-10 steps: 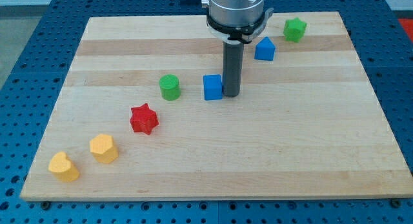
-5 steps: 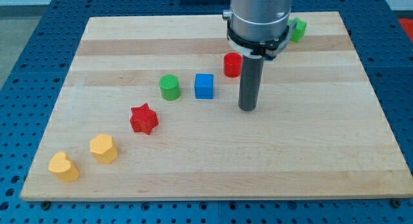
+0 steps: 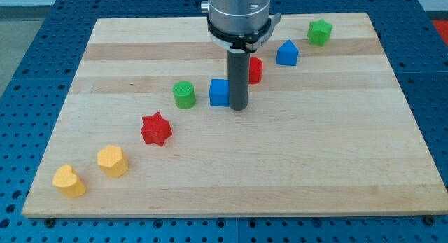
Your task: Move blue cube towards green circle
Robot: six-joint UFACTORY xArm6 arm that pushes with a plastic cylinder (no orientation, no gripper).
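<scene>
The blue cube (image 3: 219, 92) sits near the board's middle. The green circle (image 3: 184, 94), a short green cylinder, stands a small gap to its left. My tip (image 3: 239, 106) is down on the board right against the cube's right side. The rod hides part of the cube's right edge.
A red cylinder (image 3: 255, 70) is behind the rod to the right. A blue pentagon-like block (image 3: 286, 53) and a green star-like block (image 3: 320, 32) lie toward the top right. A red star (image 3: 155, 129) and two yellow blocks (image 3: 112, 161) (image 3: 68, 181) trail to the bottom left.
The blue cube slid left toward the green circle. My tip swung away to the right, then came back against the cube's right side.
</scene>
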